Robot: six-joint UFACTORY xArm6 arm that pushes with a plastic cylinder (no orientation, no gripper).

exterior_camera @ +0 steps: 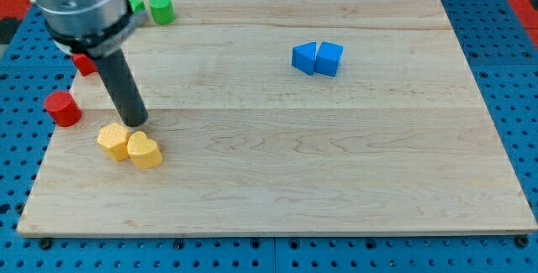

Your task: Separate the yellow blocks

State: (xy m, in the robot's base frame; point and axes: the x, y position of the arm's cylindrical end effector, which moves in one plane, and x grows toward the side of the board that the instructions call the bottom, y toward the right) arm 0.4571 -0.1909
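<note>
Two yellow blocks lie touching near the view's lower left: a yellow hexagon-like block (113, 140) on the left and a yellow heart-shaped block (145, 150) on the right. My tip (134, 124) stands just above them, at the top of the seam between the two, touching or nearly touching them. The dark rod rises up and to the left to the grey arm body at the view's top left.
A red cylinder (62, 108) sits at the board's left edge, another red block (83, 63) is half hidden behind the arm. Two green blocks (160, 8) are at the top left. Two blue blocks (318, 58) touch at the upper right of centre.
</note>
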